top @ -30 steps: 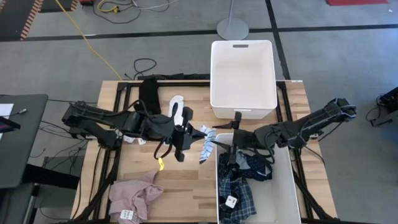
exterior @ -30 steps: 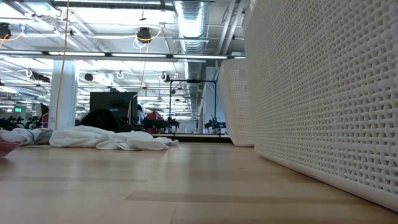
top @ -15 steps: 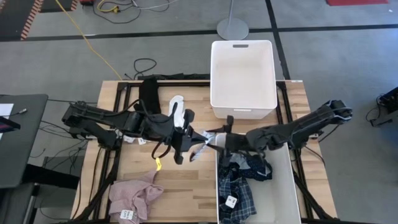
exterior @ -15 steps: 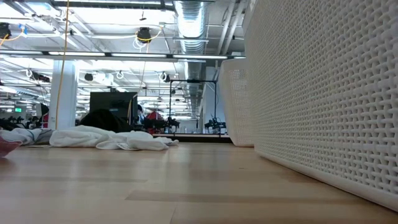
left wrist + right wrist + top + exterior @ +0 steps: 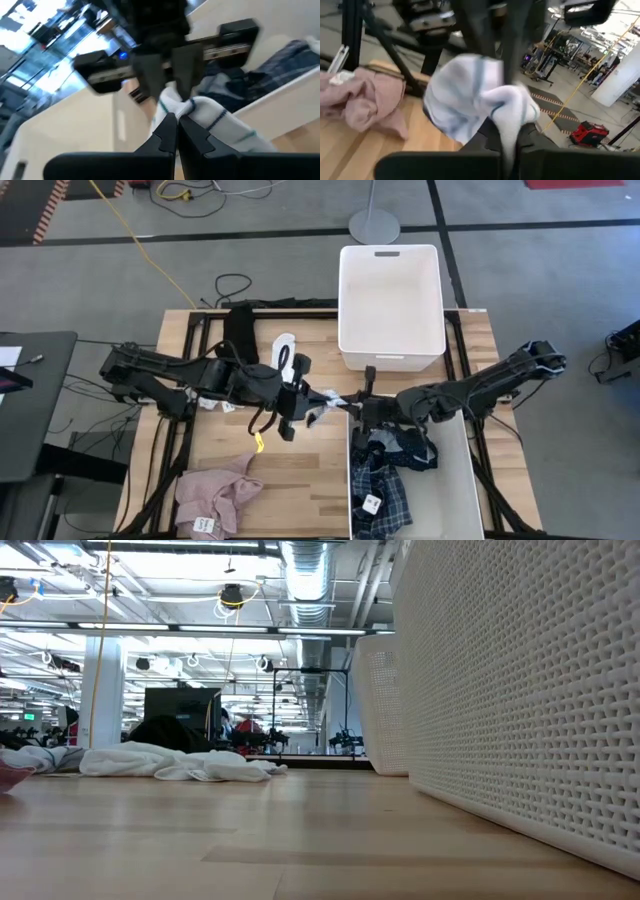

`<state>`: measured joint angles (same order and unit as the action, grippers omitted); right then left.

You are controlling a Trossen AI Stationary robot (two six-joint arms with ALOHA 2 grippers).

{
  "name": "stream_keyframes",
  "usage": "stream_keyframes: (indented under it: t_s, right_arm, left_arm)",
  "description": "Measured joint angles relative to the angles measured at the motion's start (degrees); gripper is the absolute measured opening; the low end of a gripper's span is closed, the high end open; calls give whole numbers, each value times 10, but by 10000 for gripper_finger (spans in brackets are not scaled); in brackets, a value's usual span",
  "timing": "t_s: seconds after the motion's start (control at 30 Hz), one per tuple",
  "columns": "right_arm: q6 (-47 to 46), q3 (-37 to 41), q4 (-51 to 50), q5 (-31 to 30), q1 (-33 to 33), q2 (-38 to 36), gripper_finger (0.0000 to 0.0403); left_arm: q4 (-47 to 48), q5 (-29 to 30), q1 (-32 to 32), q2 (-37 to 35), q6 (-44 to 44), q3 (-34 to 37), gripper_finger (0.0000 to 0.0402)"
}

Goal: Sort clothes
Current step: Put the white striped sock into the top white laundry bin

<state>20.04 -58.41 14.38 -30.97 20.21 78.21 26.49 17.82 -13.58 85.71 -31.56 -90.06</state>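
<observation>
- The left gripper is pinching one end of the striped sock, fingers closed tight on the cloth, above the middle of the table.
- The right gripper is clamping the other end of the same sock, fingers closed on it, right at the near bin's far left corner.
- The sock is hanging bunched between the two grippers, off the wood.
- The blue plaid shirt and the navy dotted piece are lying inside the near bin.
- The pink piece is sitting crumpled at the near left of the table.
- The white sock and the black piece are lying at the far left, side by side.
- The far bin is standing beyond the near one.
</observation>
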Motion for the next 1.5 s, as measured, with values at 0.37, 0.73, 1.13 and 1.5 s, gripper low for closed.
stream_keyframes:
  t_s: [0.37, 0.73, 1.13, 1.5]
  right_arm:
    - [-5, 0, -10, -72, 0, -4, 7]
    - [3, 0, -44, -135, 4, -63, 5]
    - [6, 0, -128, -166, -20, -174, 5]
    - [-62, 0, -227, -169, -119, -229, 4]
  left_arm:
    - [47, 88, 0, -21, 27, 0, 99]
    - [219, 112, -3, -61, 148, 0, 182]
    - [280, 112, -4, -75, 221, 70, 176]
    - [236, 106, -6, -88, 243, 154, 176]
